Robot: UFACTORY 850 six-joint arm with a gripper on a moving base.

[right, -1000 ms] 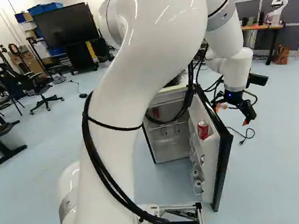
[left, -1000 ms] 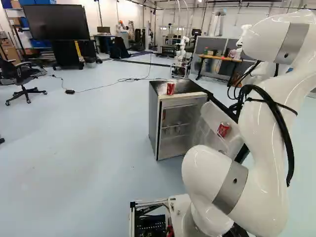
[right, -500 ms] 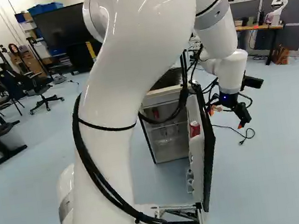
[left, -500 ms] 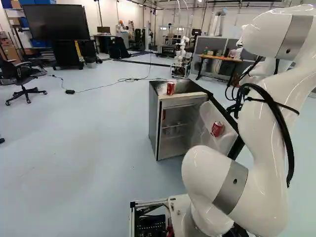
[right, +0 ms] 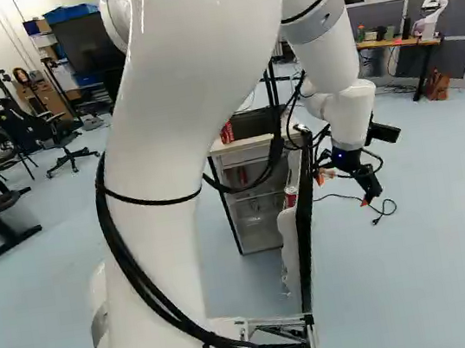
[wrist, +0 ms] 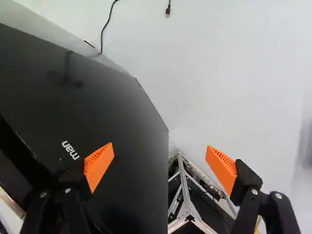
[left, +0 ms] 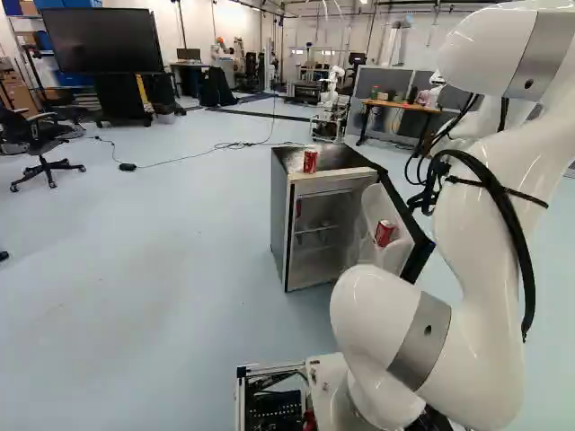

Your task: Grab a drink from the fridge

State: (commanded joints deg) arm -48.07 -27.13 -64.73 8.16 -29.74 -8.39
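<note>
the fridge [left: 279,224] is seen near the middle of the left base view, its door [wrist: 129,126] swung open. a red can [left: 384,233] is held in the rack on the door's inner side, and a second red can [left: 310,162] is stood upright on the fridge top. by the white arm [right: 201,82], the gripper [right: 342,190] is held on the outer side of the door. in the wrist view its two orange pads [wrist: 99,163] are spread wide, one set over the dark door face, the other beyond its edge. whether the door is touched cannot be told. ahead, a black cable [wrist: 103,31] is laid on the floor [wrist: 234,73].
</note>
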